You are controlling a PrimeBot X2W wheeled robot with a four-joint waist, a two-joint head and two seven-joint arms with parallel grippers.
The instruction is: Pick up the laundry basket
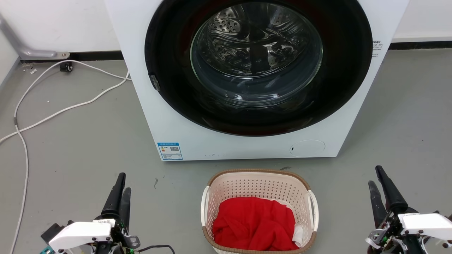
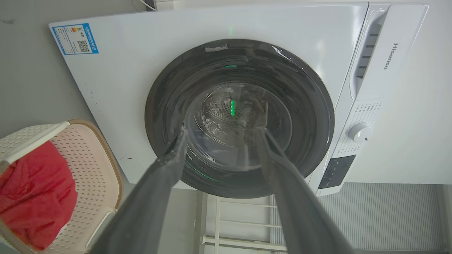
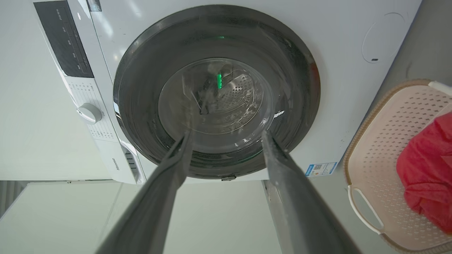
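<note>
**newbie:** So where's the laundry basket sitting, and why are your arms parked so wide?

**op_helper:** It's on the floor, at 6 o'clock from the washing machine and near its front, with a red cloth heaped inside. Your left gripper sits at 9 o'clock from the basket and your right gripper at 3 o'clock, both well apart from it. My guess is that's on purpose. The white side handles are on those same two sides, so each arm gets its own.

**newbie:** And the jaws?

**op_helper:** The wrist views show both pairs spread apart with nothing between them. They point to 12 o'clock, at the washer door rather than the basket, so I'd say you haven't started the reach yet. You'd need to turn each arm inward toward its handle. One heads-up: an uneven lift could tip the basket.
</note>
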